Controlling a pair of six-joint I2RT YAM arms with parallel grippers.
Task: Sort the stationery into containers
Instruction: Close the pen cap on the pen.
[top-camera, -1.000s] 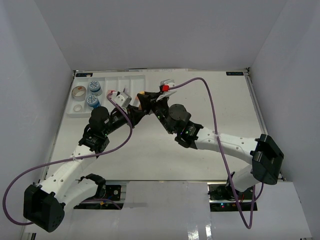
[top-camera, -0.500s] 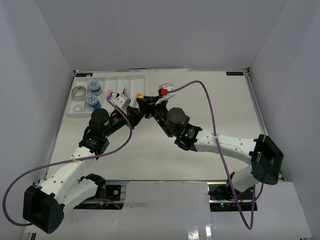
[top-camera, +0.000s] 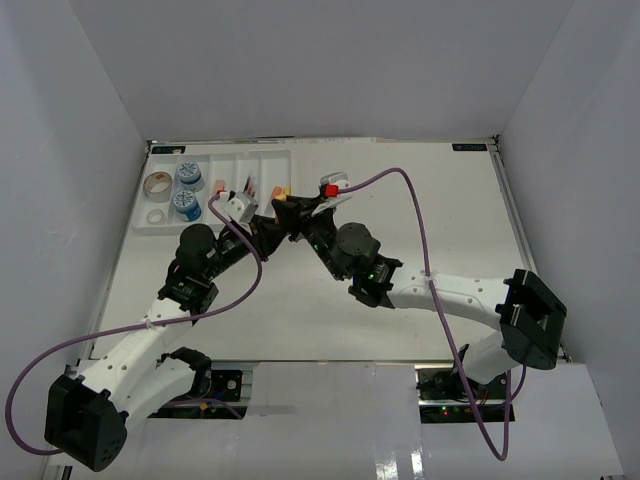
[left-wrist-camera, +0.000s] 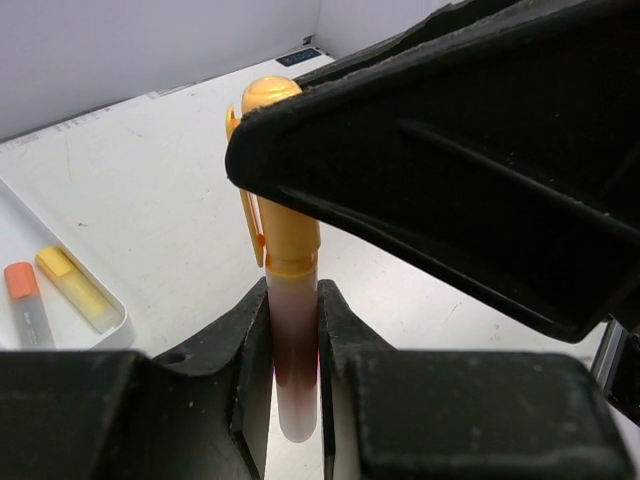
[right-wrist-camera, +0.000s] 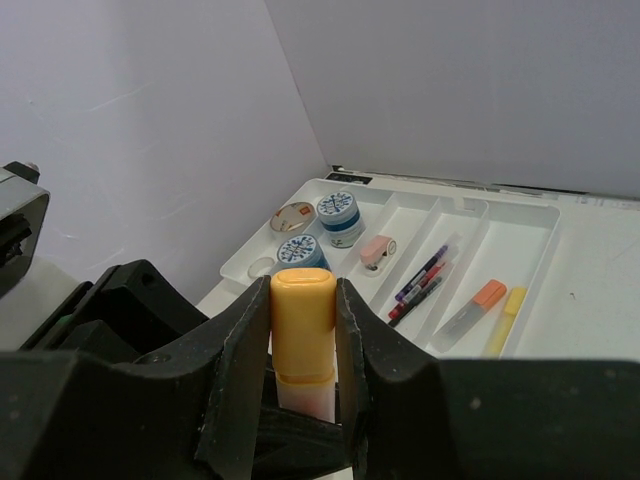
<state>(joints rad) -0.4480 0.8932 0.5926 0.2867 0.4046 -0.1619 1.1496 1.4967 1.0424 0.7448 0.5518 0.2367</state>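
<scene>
An orange-capped marker (left-wrist-camera: 282, 235) with a pale barrel is held off the table by both grippers at once. My left gripper (left-wrist-camera: 293, 345) is shut on its barrel end. My right gripper (right-wrist-camera: 303, 325) is shut on its orange cap (right-wrist-camera: 303, 310). In the top view the two grippers meet just right of the white tray (top-camera: 235, 160), left gripper (top-camera: 266, 222) and right gripper (top-camera: 298, 212) nose to nose, with a bit of the marker (top-camera: 283, 191) showing. The tray (right-wrist-camera: 525, 235) holds two blue-white tubs (right-wrist-camera: 338, 215), a tape roll (right-wrist-camera: 293, 217), a pink eraser (right-wrist-camera: 377, 250), pens (right-wrist-camera: 420, 285) and two markers (right-wrist-camera: 480, 303).
Purple cables (top-camera: 420, 215) loop over the table from both wrists. White walls close in the table at the left, back and right. The tray lies in the far left corner.
Both grippers, still joined on the marker, have drifted slightly toward the near side. Neither grip has changed.
</scene>
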